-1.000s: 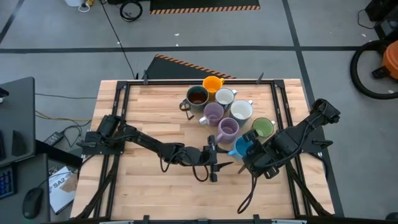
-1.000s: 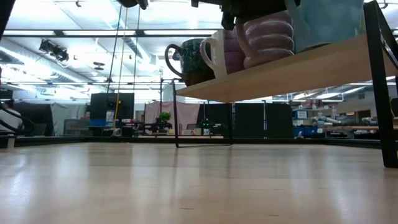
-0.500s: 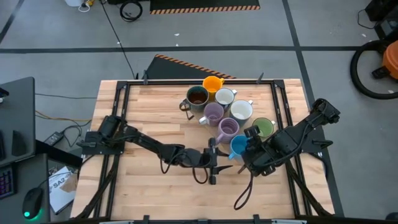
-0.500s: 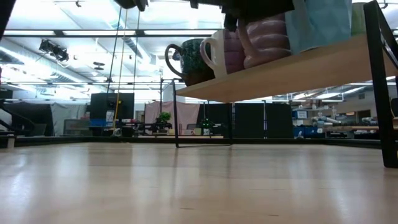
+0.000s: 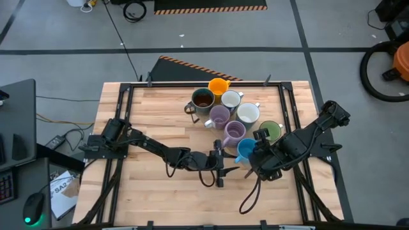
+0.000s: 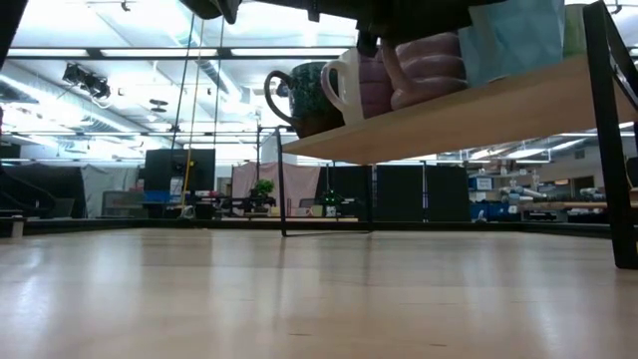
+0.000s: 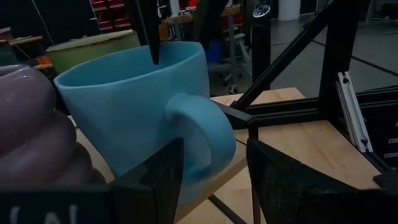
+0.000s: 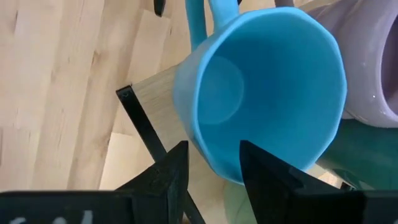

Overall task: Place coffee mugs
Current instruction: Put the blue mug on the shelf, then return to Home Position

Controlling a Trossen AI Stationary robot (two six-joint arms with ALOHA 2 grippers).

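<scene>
My right claw (image 5: 251, 153) sits right of centre in the high view, its fingers part open at the rim of the blue mug (image 5: 245, 151), one finger inside the bowl and one outside; in the right wrist view the mug (image 8: 267, 87) fills the frame, tilted, mouth toward the camera. My left claw (image 5: 222, 162) lies just left of it, low in the centre of the frame, fingers spread a little with the mug's handle (image 7: 202, 134) right in front of the gap, not gripped. The blue mug touches or nearly touches a purple mug (image 5: 234, 132) above it, with the green mug (image 5: 271, 131) to the right. Further up the table (image 5: 153, 108) cluster the second purple mug (image 5: 220, 116), two white mugs (image 5: 248, 114), the brown mug (image 5: 202, 99) and the orange mug (image 5: 218, 85).
</scene>
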